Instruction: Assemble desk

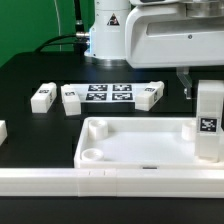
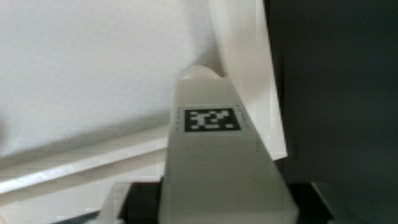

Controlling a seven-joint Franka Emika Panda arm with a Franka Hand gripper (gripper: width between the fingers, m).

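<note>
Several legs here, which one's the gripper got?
The upright leg at the exterior view's right, by the tabletop corner, clamped in the gripper. The other legs lie loose, flanking the marker board.

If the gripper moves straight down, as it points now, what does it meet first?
The leg held by the gripper would touch the tabletop first, probably near its corner; depth is unclear.
</note>
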